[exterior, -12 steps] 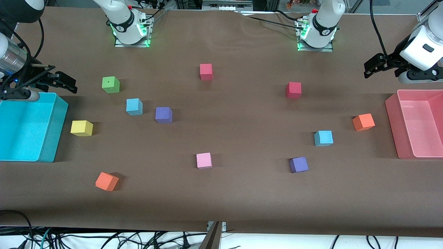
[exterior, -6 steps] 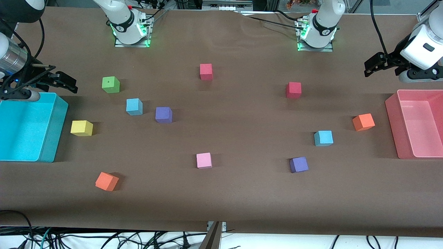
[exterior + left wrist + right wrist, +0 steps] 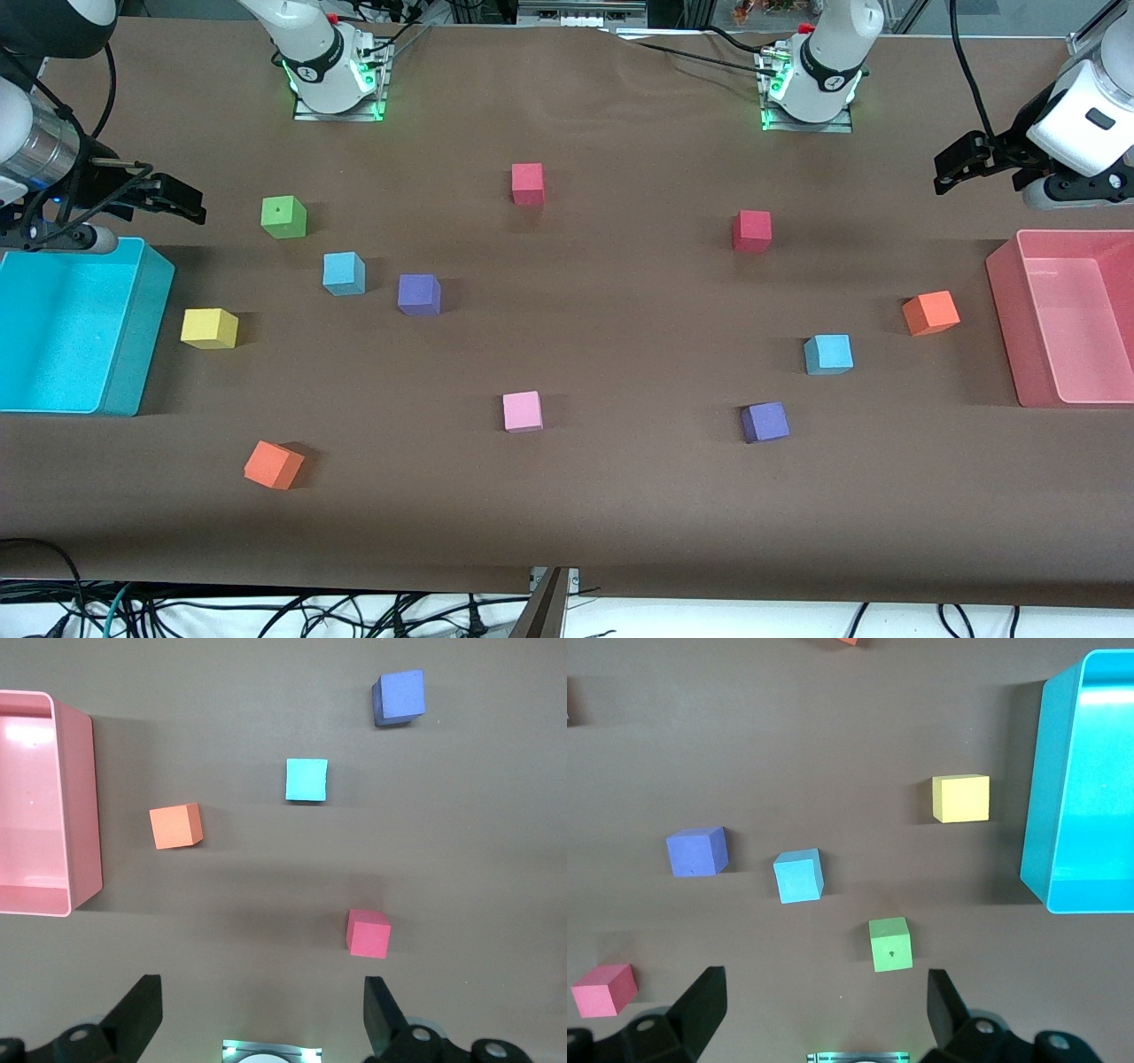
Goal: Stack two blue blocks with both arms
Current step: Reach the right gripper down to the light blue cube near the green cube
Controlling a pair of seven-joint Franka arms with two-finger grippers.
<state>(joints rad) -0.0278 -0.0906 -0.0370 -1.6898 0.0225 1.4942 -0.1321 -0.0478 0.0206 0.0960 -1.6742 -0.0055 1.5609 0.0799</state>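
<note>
cyan bin point(image 3: 133, 346) & pink bin point(image 3: 1005, 319) cut off by front view edges

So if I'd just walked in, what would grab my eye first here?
Probably the coloured foam cubes scattered over the brown table, flanked by a cyan bin at the right arm's end and a pink bin at the left arm's. The right gripper and left gripper hover open, holding nothing.

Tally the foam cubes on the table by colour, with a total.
Light blue cubes: 2
Purple cubes: 2
Red cubes: 2
Orange cubes: 2
Green cube: 1
Yellow cube: 1
Pink cube: 1
Total: 11
</note>
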